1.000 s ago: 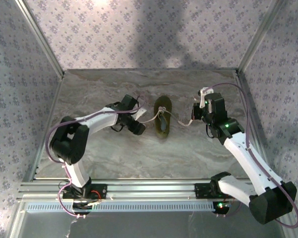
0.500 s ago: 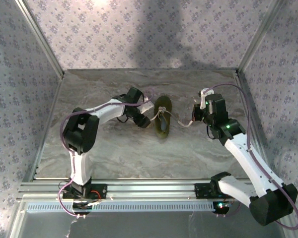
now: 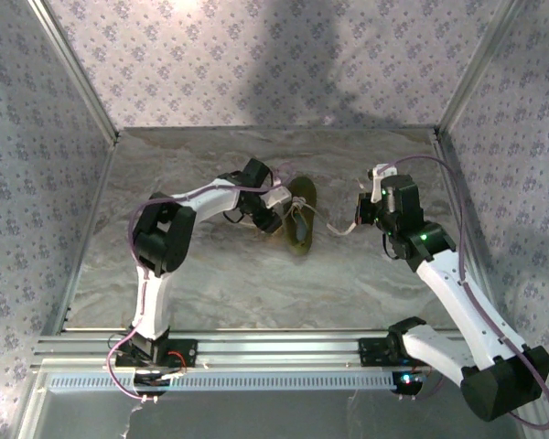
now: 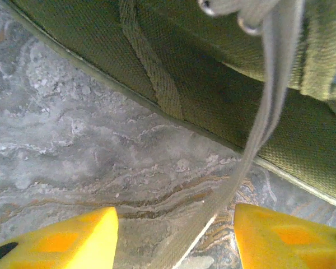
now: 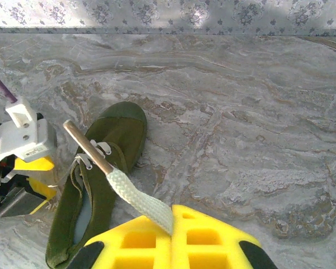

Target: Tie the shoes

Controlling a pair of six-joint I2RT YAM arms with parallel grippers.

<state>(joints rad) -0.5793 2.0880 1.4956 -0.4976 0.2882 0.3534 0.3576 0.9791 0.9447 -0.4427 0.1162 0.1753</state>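
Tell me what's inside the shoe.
Inside the shoe a bare greyish lining is visible, with nothing lying on it. The toe end is hidden under the upper and laces.

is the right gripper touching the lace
Touching. The right wrist view shows the white lace clamped in the shut right gripper, its tipped end poking out toward the shoe.

Lab cell: aluminium frame [image 3: 73, 69], patterned panels [image 3: 256, 55], marbled tabletop [image 3: 256, 283].

— What's beneath me?
— My bench [image 3: 220, 274]: grey-brown marbled top, a metal rail [image 3: 274, 348] along its near edge.
— Around it?
— Floral-patterned walls [image 3: 256, 55], metal posts [image 3: 73, 66] at the far corners.
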